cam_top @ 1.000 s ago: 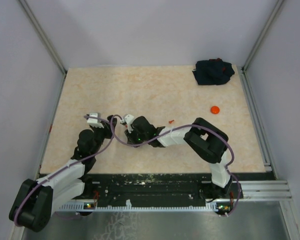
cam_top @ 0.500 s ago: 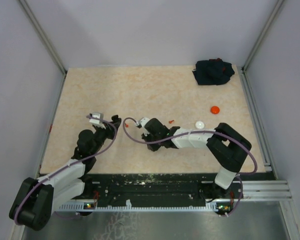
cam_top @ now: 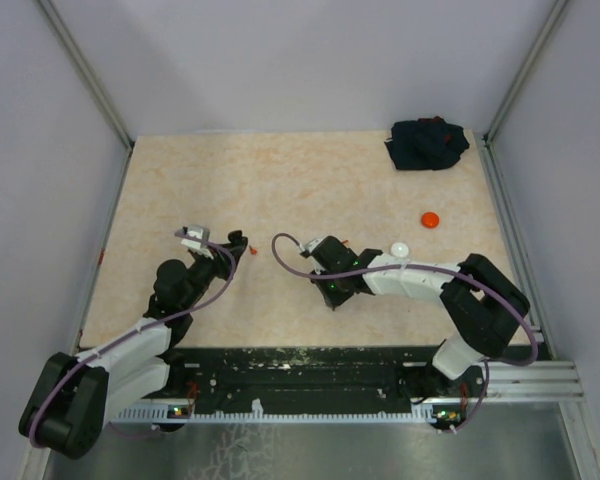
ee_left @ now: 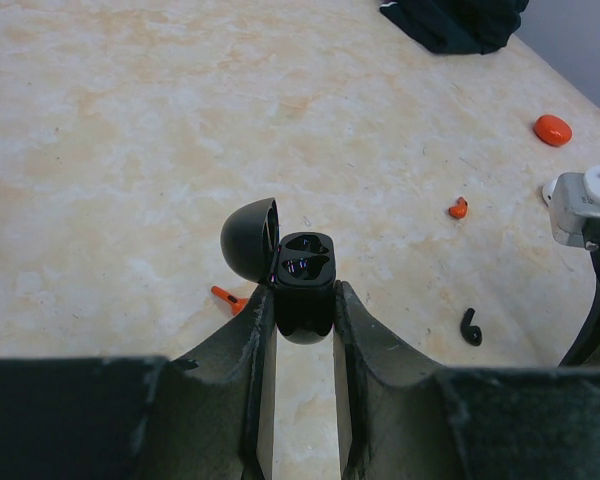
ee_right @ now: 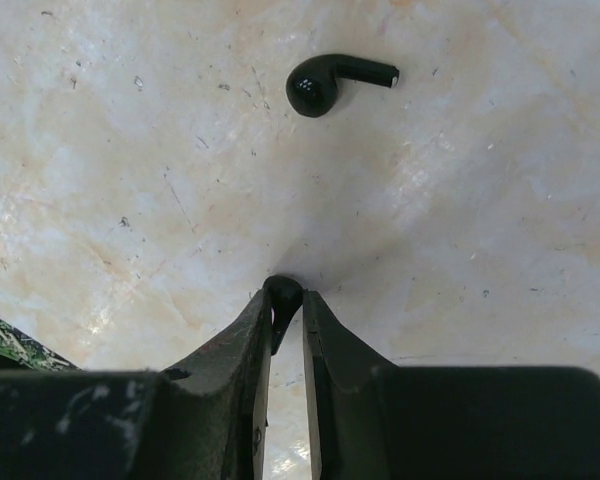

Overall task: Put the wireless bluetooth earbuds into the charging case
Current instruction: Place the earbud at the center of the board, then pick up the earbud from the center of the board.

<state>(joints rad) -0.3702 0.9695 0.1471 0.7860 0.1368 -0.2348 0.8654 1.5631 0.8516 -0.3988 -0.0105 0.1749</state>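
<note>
Held, near to far: my left pincer [ee_left: 302,300] clamped on the charging case [ee_left: 305,272], lid open; my right pincer [ee_right: 286,300] opening over one black earbud [ee_right: 283,290], not yet held; a second black earbud [ee_right: 325,82] lying loose on the table [ee_right: 480,200] beyond.

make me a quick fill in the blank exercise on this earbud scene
1. The left gripper holds the black charging case with its lid ____.
2. The right gripper is opening over an earbud coloured ____.
3. A loose earbud lies on the ____ beyond those fingertips.
Missing words: open; black; table.
</note>
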